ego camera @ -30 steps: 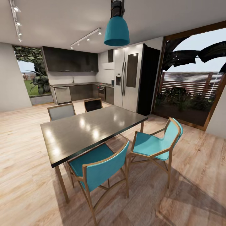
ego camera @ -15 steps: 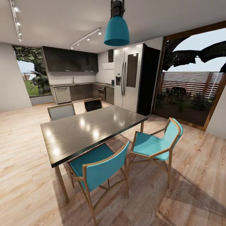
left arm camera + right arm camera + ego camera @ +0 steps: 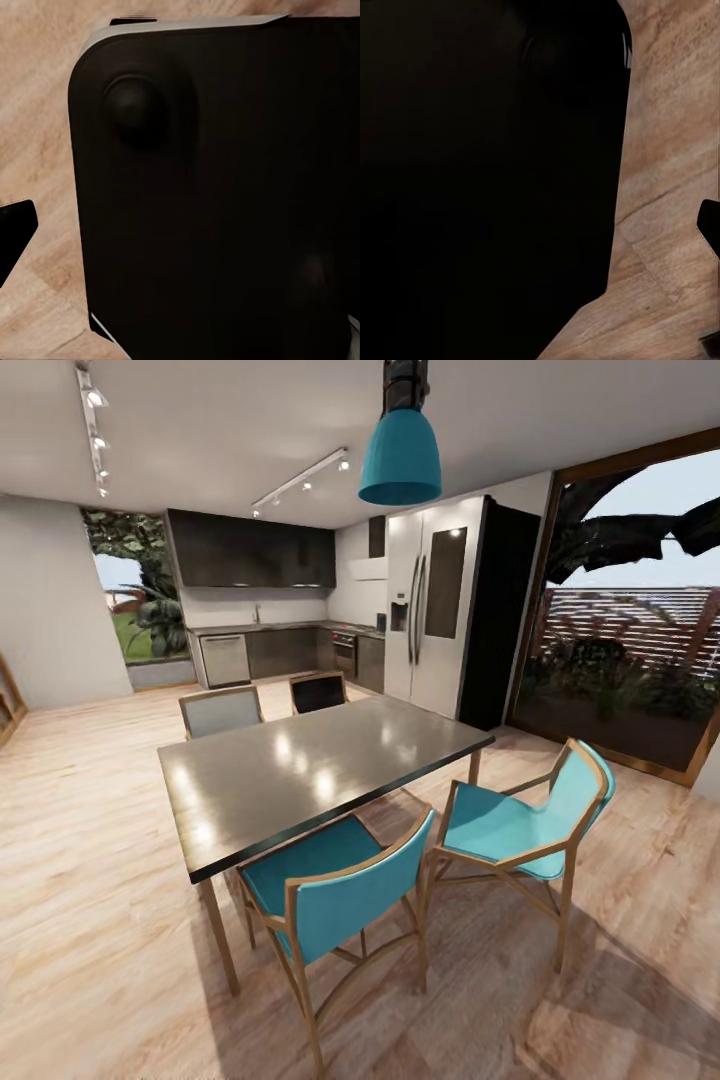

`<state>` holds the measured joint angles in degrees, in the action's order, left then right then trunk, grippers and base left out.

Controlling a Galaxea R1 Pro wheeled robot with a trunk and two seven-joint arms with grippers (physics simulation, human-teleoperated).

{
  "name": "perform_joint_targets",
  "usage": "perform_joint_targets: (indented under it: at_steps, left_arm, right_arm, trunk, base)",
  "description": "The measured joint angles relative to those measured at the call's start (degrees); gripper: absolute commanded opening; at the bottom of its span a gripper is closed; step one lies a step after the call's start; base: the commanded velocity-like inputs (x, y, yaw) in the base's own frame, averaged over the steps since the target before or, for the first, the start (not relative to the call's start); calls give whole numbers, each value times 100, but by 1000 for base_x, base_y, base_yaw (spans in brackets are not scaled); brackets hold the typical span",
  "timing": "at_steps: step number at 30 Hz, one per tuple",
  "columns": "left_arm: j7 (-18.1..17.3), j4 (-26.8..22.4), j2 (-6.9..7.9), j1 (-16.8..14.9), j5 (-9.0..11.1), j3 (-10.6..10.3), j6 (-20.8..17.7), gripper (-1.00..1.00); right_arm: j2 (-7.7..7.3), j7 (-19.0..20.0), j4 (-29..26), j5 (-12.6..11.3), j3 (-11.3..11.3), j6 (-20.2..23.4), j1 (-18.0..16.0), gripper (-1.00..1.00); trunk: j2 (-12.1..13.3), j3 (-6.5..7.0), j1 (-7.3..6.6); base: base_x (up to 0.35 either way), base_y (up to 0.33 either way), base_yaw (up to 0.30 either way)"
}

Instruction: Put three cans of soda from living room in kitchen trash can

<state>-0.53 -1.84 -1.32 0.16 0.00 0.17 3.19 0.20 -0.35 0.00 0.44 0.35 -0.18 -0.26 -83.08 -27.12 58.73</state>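
1. At far left, a glass opening (image 3: 135, 595) shows garden greenery beside the kitchen's dark cabinets (image 3: 252, 550).
2. The dishwasher (image 3: 224, 659) and oven (image 3: 344, 654) line the back counter; the kitchen, where the bin belongs, lies ahead.
3. A dark dining table (image 3: 310, 770) blocks the direct path, with teal chairs (image 3: 335, 895) tucked around it.
4. The steel fridge (image 3: 432, 610) stands right of the table, beneath a teal pendant lamp (image 3: 400, 455).
5. No soda cans or bin are in sight; I judge the robot is in transit.
6. Both wrist views face dark robot body over pale wood floor (image 3: 667, 150), suggesting arms tucked low; whether the fingers are apart or together cannot be told.
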Motion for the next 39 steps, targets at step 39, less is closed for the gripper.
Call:
perform_joint_targets:
  at_steps: [39]
  left_arm:
    - [-174,-1,0,-4,255,-6,8,100]
  right_arm:
    - [-2,-9,0,0,0,0,0,100]
  trunk:
    - [0,-152,0]
  base:
    - [116,158,248]
